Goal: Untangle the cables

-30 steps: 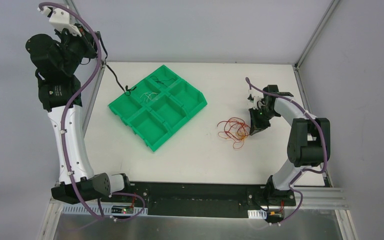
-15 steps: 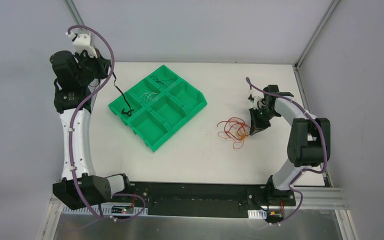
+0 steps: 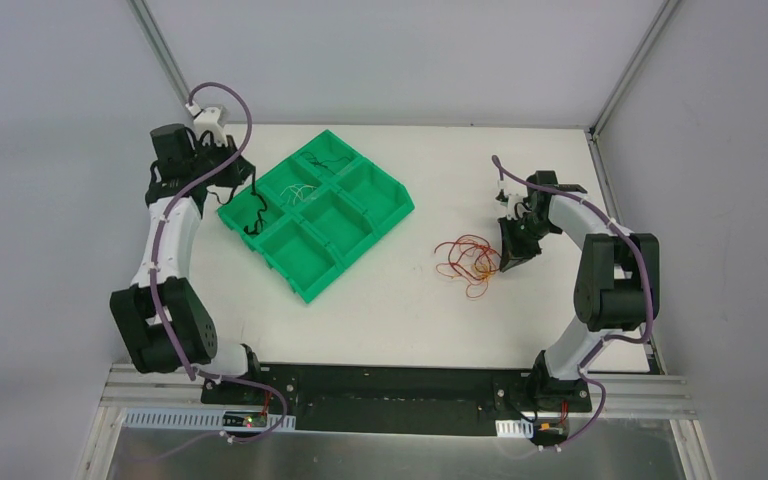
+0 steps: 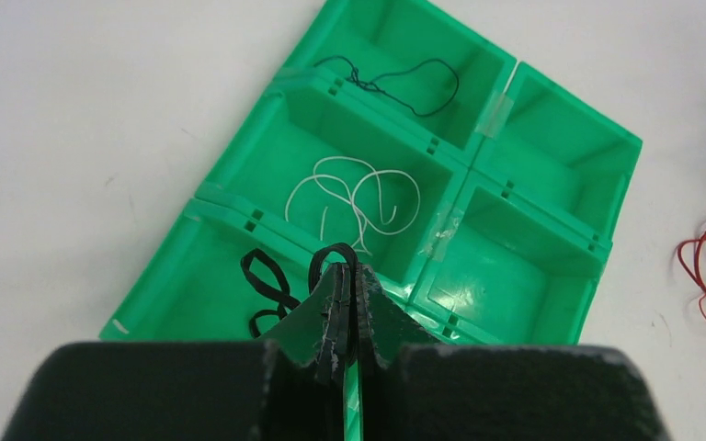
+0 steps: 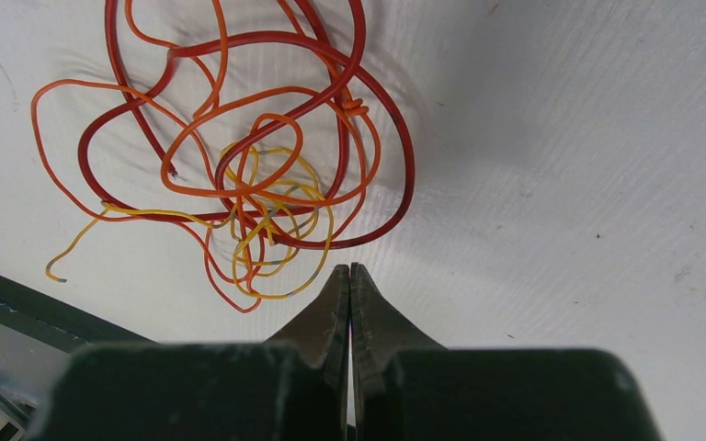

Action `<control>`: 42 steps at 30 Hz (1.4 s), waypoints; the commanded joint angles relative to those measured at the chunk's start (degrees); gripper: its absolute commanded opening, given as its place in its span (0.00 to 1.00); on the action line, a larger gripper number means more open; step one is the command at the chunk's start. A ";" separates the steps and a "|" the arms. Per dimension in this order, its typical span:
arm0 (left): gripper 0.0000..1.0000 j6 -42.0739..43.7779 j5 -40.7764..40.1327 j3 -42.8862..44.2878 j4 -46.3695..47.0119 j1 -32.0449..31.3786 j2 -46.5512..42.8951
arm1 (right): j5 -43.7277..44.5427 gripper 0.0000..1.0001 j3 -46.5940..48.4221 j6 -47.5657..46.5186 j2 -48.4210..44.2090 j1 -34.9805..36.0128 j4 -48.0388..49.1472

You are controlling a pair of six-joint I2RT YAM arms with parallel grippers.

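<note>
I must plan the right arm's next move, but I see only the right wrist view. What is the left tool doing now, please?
Observer: The left tool is shut on a black cable, which hangs into a corner compartment of a green tray.
Operator: Are there other cables in this tray?
Observer: Yes, a white cable lies alone in the neighbouring compartment.
Operator: And in the one beyond that?
Observer: A thin dark cable lies there, also alone.
</note>
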 commanded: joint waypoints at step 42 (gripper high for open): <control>0.86 0.90 11.77 5.70 -7.25 -35.21 4.00 | -5.64 0.53 3.49 7.94 -9.96 -0.53 -3.25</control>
